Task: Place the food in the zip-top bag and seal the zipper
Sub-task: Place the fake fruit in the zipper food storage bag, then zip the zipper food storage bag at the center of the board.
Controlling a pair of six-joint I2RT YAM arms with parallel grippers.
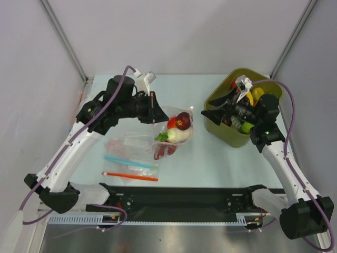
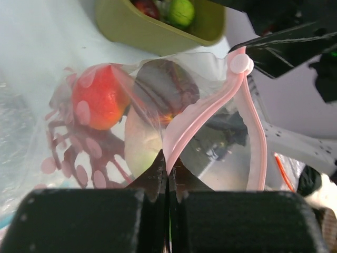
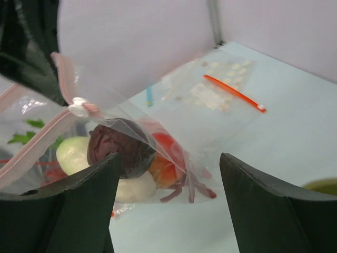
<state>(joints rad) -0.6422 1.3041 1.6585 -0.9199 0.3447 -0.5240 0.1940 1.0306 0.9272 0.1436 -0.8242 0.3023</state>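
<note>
Pale table (image 1: 210, 163) beneath everything, both arm bases at its near edge. From the near-left corner toward the far middle, the left arm; from the near-right corner toward the far-right one, the right arm.

Olive-green bin (image 1: 227, 136) by the far-right corner, with yellow and green toy pieces inside.

Just left of the bin, around the middle of the table: the zip-top bag (image 1: 176, 134), crinkly and clear, lower end hanging above the table, one mouth corner raised.

Toward the near-left corner, flat spare bags (image 1: 126, 153) overlapping, one with a blue strip (image 1: 129, 162), one with an orange-red strip (image 1: 130, 176).

Left pincer (image 1: 154, 112) clamped shut on the bag's mouth; in the left wrist view, fingertips (image 2: 154, 178) pressed together on one end of the zipper (image 2: 197, 116).

Right pincer (image 1: 207, 114) spread wide, above the bin rim on the side facing the bag, pointed at the bag and apart from it.

All the food inside the bag:
- White radish (image 1: 179, 135) with green top, in the middle.
- Red tomato (image 1: 171, 122) on the far side of the radish, next to a dark red round piece (image 1: 184, 121).
- Red octopus (image 1: 163, 151) at the near end.

Zipper pale pink, its two halves parted into a loop, mouth open. Small white slider (image 2: 241, 64) at the strip's far end.
</note>
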